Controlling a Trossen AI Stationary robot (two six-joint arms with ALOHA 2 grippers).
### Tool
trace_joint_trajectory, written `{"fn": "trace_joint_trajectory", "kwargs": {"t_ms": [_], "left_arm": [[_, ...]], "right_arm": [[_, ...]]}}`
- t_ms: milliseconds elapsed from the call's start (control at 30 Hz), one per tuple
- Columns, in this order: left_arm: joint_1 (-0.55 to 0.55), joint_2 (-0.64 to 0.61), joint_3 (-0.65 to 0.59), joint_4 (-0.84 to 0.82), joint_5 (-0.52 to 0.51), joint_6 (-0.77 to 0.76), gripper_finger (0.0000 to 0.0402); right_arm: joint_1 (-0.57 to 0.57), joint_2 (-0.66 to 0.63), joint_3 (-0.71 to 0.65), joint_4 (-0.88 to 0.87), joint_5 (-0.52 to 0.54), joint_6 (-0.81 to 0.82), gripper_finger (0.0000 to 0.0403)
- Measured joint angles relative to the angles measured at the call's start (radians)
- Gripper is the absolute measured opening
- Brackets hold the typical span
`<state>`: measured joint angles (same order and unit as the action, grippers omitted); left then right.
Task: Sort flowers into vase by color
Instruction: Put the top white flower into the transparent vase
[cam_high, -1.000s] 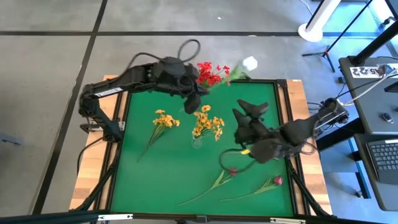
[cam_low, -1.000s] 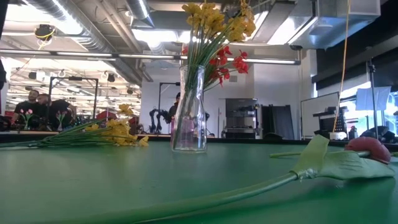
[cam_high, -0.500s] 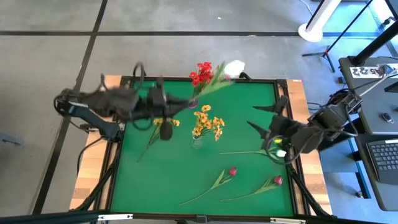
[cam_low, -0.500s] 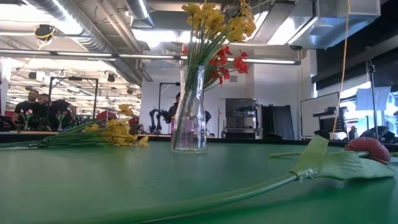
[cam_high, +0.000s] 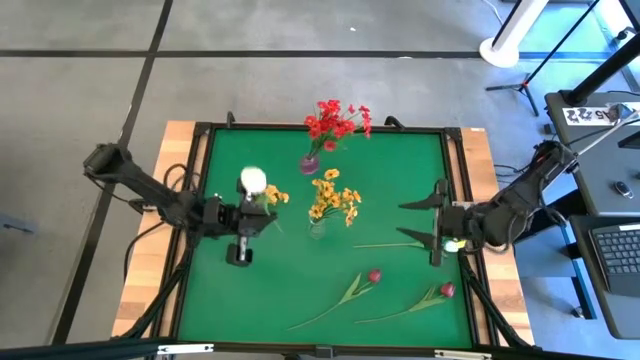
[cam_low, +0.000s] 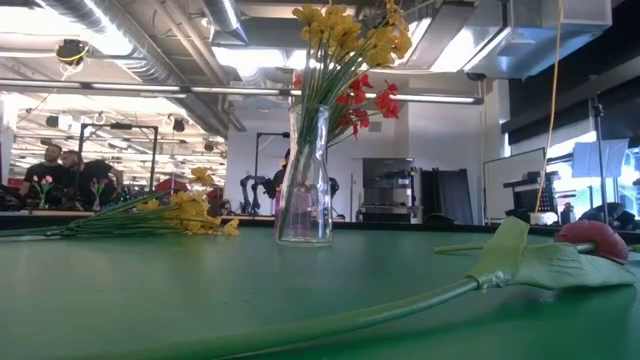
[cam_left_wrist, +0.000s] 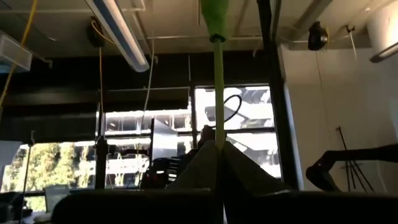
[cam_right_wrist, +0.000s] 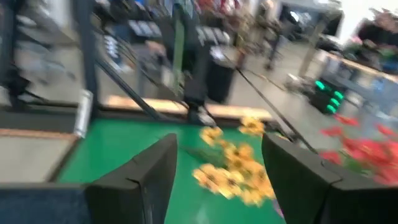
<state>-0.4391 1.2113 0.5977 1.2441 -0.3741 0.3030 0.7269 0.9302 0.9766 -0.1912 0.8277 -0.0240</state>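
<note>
The left gripper (cam_high: 250, 206) sits high over the left part of the green table (cam_high: 290, 290), its fingers clenched on the green stem of a white bud (cam_high: 253, 180); in the left wrist view that stem (cam_left_wrist: 217, 93) rises straight up out of the closed fingers (cam_left_wrist: 202, 168) toward the ceiling. From above, the white bud shows right over the gripper, with the loose yellow-orange bunch (cam_high: 268, 195) lying on the table just beside it. The right gripper (cam_high: 438, 222) hovers at the right side of the table with its jaws spread wide and nothing between them; its two fingers (cam_right_wrist: 143, 171) frame the green surface in the right wrist view. Just in front of those open jaws, toward the table's middle, lies the green stem (cam_high: 385, 245) of a second white bud. Farther off from the right gripper, nearer the table's front edge, two dark-red buds (cam_high: 374, 275) and (cam_high: 447, 290) lie on their long stems, well apart from either gripper. Between the two grippers stands a clear glass vase (cam_low: 305, 185) holding upright yellow-orange flowers (cam_high: 335, 197). Behind it, at the far edge of the table, a second small vase (cam_high: 309, 163) holds the red blooms (cam_high: 335, 119). In the low view one dark-red bud (cam_low: 592, 240) lies close at the right, its stem running across the table.
</note>
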Motion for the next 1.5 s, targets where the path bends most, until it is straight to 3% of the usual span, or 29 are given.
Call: {"fn": "trace_joint_trajectory", "kwargs": {"t_ms": [167,333,667,833,1100,1500], "left_arm": [[0.039,0.145,-0.125,0.323,0.010,0.012,0.0000],[0.146,0.274,-0.088,0.322,0.051,-0.091,0.0000],[0.289,0.465,0.019,0.320,0.129,-0.207,0.0000],[0.301,0.516,0.025,0.318,0.126,-0.223,0.0000],[0.302,0.571,0.025,0.297,0.038,-0.223,0.0001],[0.250,0.568,0.025,0.203,-0.024,-0.196,0.0041]], "right_arm": [[0.000,-0.048,-0.129,0.257,-0.083,-0.086,0.0232],[-0.001,-0.075,-0.193,0.362,-0.092,-0.113,0.0232],[-0.001,-0.078,-0.219,0.349,-0.093,-0.093,0.0232],[-0.001,-0.078,-0.219,0.345,-0.095,-0.093,0.0232],[-0.001,-0.078,-0.219,0.323,-0.095,-0.093,0.0232],[-0.001,-0.078,-0.219,0.321,-0.095,-0.093,0.0232]]}}
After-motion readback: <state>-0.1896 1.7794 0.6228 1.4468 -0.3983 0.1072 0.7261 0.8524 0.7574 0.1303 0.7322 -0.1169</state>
